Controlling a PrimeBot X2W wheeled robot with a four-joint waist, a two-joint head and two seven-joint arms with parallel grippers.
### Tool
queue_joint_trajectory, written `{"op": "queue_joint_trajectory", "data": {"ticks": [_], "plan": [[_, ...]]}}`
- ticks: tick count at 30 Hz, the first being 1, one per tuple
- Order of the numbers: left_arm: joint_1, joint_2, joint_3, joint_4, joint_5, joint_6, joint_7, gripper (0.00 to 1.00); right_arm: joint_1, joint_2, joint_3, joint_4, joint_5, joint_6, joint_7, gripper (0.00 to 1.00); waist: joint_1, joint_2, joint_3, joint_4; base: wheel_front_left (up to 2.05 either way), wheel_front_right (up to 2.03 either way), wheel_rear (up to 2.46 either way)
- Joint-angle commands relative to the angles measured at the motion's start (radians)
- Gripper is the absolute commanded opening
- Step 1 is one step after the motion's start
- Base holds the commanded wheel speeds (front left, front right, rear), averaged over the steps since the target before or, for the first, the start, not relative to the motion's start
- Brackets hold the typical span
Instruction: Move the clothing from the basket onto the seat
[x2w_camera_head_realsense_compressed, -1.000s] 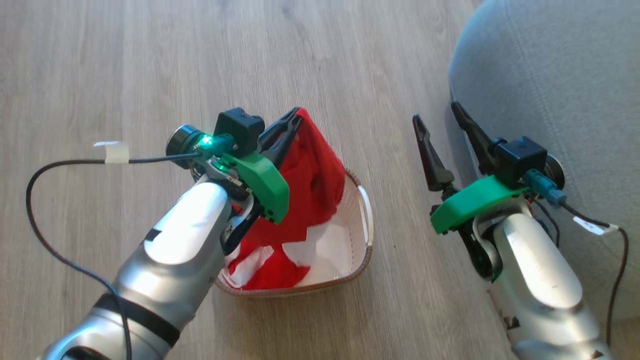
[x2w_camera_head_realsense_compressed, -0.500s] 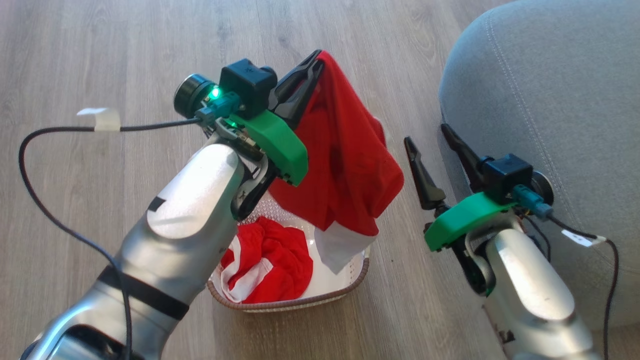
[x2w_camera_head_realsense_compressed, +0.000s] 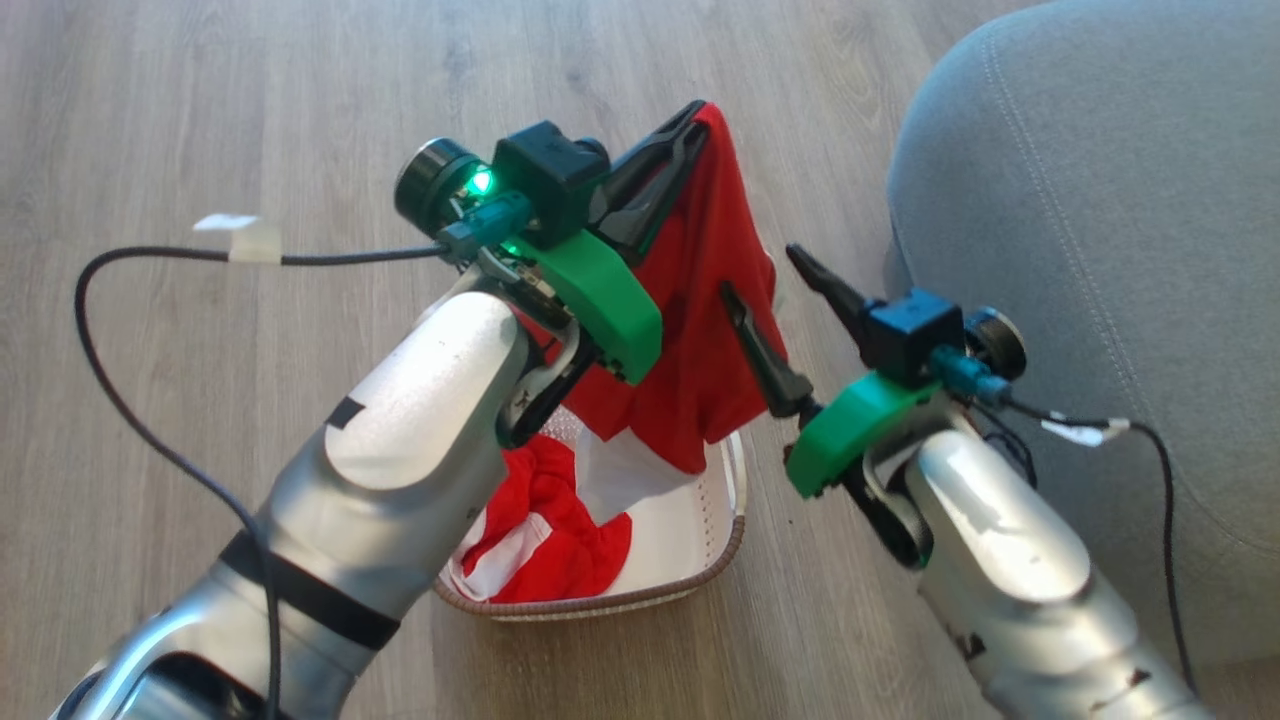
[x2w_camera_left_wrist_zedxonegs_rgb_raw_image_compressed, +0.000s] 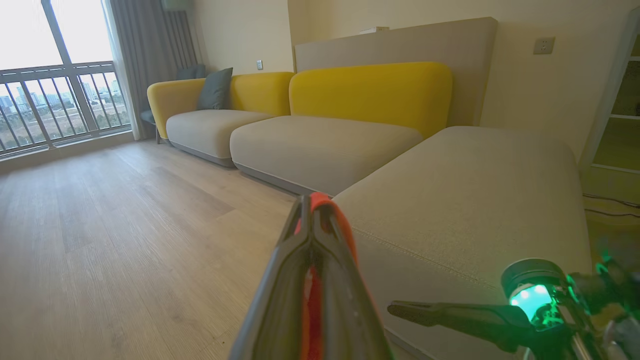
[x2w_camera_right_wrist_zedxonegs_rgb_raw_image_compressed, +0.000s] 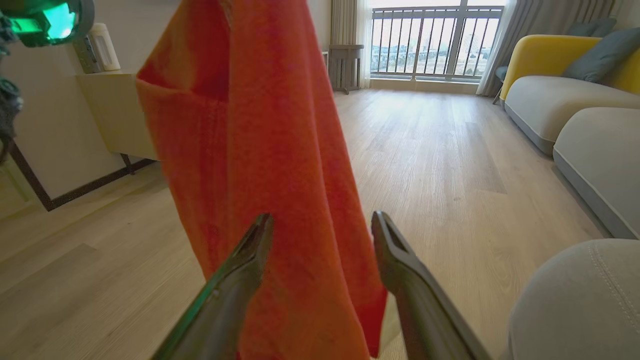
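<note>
Your left gripper (x2w_camera_head_realsense_compressed: 688, 125) pinches the clothing (x2w_camera_head_realsense_compressed: 700, 340) by its top edge above the basket (x2w_camera_head_realsense_compressed: 738, 515), more lying inside; your right gripper (x2w_camera_head_realsense_compressed: 758, 272) is spread at the drape; it looks soft and light and will likely sag, so take a thick lower fold before the seat (x2w_camera_head_realsense_compressed: 1100, 200).

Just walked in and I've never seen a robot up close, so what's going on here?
The robot is moving laundry from a basket to a grey seat. Its left end effector is shut on a red garment, holding it up above the basket. The right end effector is open close beside the hanging cloth, not closed on it. Another red and white piece lies in the basket.
</note>
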Motion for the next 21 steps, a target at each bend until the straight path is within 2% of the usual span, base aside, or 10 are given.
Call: {"op": "queue_joint_trajectory", "data": {"ticks": [1, 11, 12, 13, 21], "plan": [[-0.049, 0.007, 0.026, -0.044, 0.005, 0.007, 0.003, 0.0, -0.049, 0.012, 0.021, -0.007, -0.007, 0.0, -0.006, 1.0, 0.0001, -0.0001, 0.0, 0.01, 0.0, 0.0, 0.0], [-0.046, -0.009, -0.022, -0.073, -0.002, 0.0, 0.008, 0.0, -0.137, 0.012, 0.077, 0.122, 0.034, 0.0, -0.006, 1.0, 0.0001, -0.0001, -0.005, 0.067, 0.0, 0.0, 0.0], [-0.045, -0.01, -0.027, -0.075, -0.003, -0.001, 0.008, 0.0, -0.144, 0.012, 0.075, 0.133, 0.041, 0.0, -0.006, 0.33, 0.0001, -0.0001, -0.006, 0.073, 0.0, 0.0, 0.0], [-0.044, -0.011, -0.031, -0.076, -0.004, -0.001, 0.008, 0.0, -0.148, 0.012, 0.073, 0.143, 0.049, 0.0, -0.006, 0.0, 0.0001, -0.0001, -0.007, 0.076, 0.0, 0.0, 0.0], [-0.028, -0.009, -0.041, -0.071, -0.014, 0.002, 0.004, 0.0, -0.15, 0.012, 0.033, 0.154, 0.059, 0.0, -0.006, 0.0, 0.0001, -0.0001, -0.004, 0.063, 0.0, 0.0, 0.0]]}}
